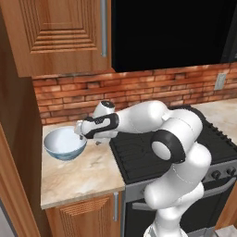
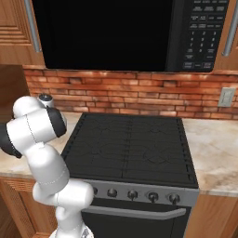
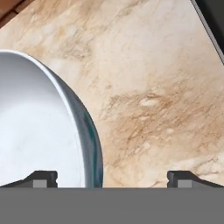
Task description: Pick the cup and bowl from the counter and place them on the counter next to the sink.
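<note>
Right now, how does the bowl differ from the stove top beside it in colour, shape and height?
The bowl is white inside with a pale blue-grey outside; the stove top is black. The bowl is round and hollow with a raised rim, while the stove top is flat and rectangular with grate lines. The bowl stands up from the counter; the stove top lies about level with it. Both are bare, with nothing in or on them.

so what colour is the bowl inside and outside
The bowl is plain white inside and pale blue-grey outside, clearest in the left base view.
</note>
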Robot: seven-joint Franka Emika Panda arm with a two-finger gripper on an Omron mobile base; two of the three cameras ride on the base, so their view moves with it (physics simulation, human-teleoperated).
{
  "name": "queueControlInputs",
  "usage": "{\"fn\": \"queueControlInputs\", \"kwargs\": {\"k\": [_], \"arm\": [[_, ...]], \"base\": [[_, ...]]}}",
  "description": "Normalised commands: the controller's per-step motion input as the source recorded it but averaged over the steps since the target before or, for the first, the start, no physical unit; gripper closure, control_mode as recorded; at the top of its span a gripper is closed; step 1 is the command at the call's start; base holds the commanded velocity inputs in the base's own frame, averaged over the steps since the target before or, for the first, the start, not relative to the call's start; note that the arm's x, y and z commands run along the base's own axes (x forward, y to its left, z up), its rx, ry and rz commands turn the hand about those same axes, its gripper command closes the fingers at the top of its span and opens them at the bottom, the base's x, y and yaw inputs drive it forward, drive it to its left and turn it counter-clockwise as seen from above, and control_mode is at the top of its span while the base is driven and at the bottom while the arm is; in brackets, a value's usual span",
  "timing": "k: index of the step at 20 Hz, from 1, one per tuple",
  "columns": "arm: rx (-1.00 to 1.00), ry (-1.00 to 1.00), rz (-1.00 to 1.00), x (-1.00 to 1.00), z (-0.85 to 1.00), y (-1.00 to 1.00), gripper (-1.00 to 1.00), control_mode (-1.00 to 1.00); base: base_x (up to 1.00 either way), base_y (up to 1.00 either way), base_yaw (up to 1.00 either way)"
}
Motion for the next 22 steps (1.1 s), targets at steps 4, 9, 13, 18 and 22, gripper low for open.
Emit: {"fn": "queueControlInputs", "kwargs": {"k": [4,9,13,18,22], "arm": [[0.0,0.0,0.0,0.0,-0.16,0.0,-1.0,-1.0],[0.0,0.0,0.0,0.02,-0.09,0.05,-1.0,-1.0],[0.0,0.0,0.0,0.07,0.0,0.21,-1.0,-1.0],[0.0,0.0,0.0,0.06,0.0,0.2,-1.0,-1.0],[0.0,0.0,0.0,0.05,-0.04,0.09,-1.0,-1.0]], "base": [[0.0,0.0,0.0],[0.0,0.0,0.0],[0.0,0.0,0.0],[0.0,0.0,0.0],[0.0,0.0,0.0]]}}
